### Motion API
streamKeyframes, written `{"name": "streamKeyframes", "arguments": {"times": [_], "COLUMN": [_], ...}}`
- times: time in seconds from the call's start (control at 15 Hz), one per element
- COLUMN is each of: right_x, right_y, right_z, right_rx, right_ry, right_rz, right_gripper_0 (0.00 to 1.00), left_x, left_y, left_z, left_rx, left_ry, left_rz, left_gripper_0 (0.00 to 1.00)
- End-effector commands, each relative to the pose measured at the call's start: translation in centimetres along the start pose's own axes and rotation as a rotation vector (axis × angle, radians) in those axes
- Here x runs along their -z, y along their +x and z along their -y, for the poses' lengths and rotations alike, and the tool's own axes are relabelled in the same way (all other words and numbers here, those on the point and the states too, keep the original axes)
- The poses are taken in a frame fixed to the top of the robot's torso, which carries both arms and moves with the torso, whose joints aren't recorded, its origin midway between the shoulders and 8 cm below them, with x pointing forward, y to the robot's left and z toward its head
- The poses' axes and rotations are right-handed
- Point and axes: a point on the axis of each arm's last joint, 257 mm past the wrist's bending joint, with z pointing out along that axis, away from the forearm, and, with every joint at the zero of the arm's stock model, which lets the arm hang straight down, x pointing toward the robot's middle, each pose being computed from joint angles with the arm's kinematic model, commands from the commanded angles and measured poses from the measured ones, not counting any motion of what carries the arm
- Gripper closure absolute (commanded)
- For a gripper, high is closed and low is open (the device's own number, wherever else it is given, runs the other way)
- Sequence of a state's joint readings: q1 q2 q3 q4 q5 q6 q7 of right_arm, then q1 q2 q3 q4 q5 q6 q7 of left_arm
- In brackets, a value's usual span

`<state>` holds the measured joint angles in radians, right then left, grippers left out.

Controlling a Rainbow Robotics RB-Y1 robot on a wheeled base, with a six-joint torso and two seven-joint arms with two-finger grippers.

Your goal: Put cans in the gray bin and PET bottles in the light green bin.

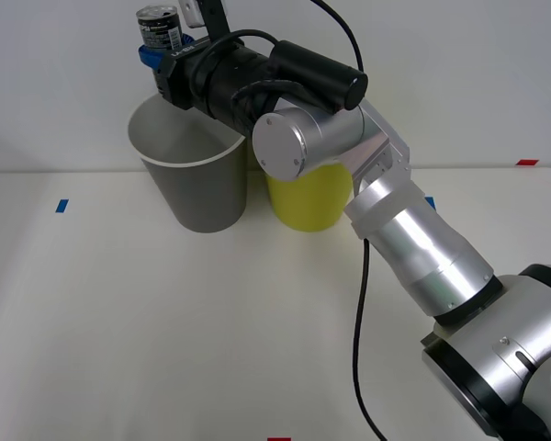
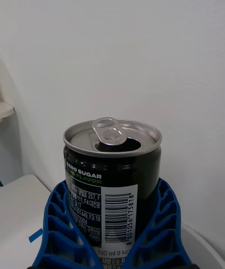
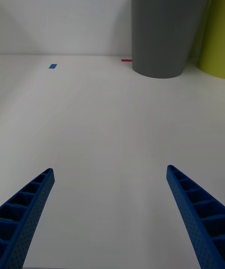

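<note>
Can (image 1: 159, 27) upright in right tool (image 1: 156, 50), seemingly above gray bin (image 1: 195, 188), left tool (image 3: 110, 217) wide

The right arm (image 1: 413, 243) was built of brushed silver cylinders, with a round flat silver cap (image 1: 283, 144) at the elbow joint. Its forearm (image 1: 248, 78) was black, and a black cable (image 1: 359, 303) ran along it and hung down past the silver segment. A black ring joined the arm to a silver shoulder housing (image 1: 510, 367). Both tools had blue, ribbed, lattice-like fingers (image 3: 197, 212).
</note>
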<state>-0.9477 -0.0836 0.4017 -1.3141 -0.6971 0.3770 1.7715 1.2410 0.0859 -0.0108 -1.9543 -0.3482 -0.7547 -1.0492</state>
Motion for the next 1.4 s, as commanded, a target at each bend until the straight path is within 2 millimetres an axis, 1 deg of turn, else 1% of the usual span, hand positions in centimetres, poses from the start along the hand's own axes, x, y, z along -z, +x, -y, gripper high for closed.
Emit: {"name": "streamKeyframes", "arguments": {"times": [0.07,0.13,0.2,0.27,0.33,0.4,0.47,0.53,0.73,1.0,1.33,1.4], "right_x": [0.0,0.0,0.0,0.0,-0.1,-0.2,-0.2,-0.3,-0.6,-0.7,-0.7,-0.6], "right_y": [-0.1,0.0,-0.2,-0.3,-0.3,-0.6,-1.1,-1.5,-1.8,-2.0,-2.3,-2.6], "right_z": [0.1,0.2,0.2,0.2,0.1,-0.3,-0.4,-0.9,-1.8,-1.8,-1.4,-1.2], "right_rx": [0.007,0.004,0.009,0.013,0.014,0.011,0.012,0.011,0.027,0.048,0.068,0.063], "right_ry": [0.002,0.003,0.006,0.007,0.007,0.003,0.004,0.000,-0.007,-0.001,0.011,0.016], "right_rz": [0.002,0.001,0.007,0.010,0.011,0.021,0.038,0.052,0.058,0.064,0.070,0.081], "right_gripper_0": [1.00,1.00,0.94,0.62,0.27,0.05,0.00,0.00,0.00,0.00,0.00,0.00], "left_x": [0.0,0.0,0.0,0.0,0.0,0.0,0.0,0.0,0.0,0.0,0.0,0.0], "left_y": [0.0,0.0,0.0,0.0,0.0,0.0,0.0,0.0,0.0,0.0,0.0,0.0], "left_z": [0.0,0.0,0.0,0.0,0.0,0.0,0.0,0.0,0.0,0.0,0.0,0.0], "left_rx": [0.000,0.000,0.000,0.000,0.000,0.000,0.000,0.000,0.000,0.000,0.000,0.000], "left_ry": [0.000,0.000,0.000,0.000,0.000,0.000,0.000,0.000,0.000,0.000,0.000,0.000], "left_rz": [0.000,0.000,0.000,0.000,0.000,0.000,0.000,0.000,0.000,0.000,0.000,0.000], "left_gripper_0": [0.18,0.18,0.18,0.18,0.17,0.18,0.18,0.18,0.18,0.18,0.18,0.18]}}
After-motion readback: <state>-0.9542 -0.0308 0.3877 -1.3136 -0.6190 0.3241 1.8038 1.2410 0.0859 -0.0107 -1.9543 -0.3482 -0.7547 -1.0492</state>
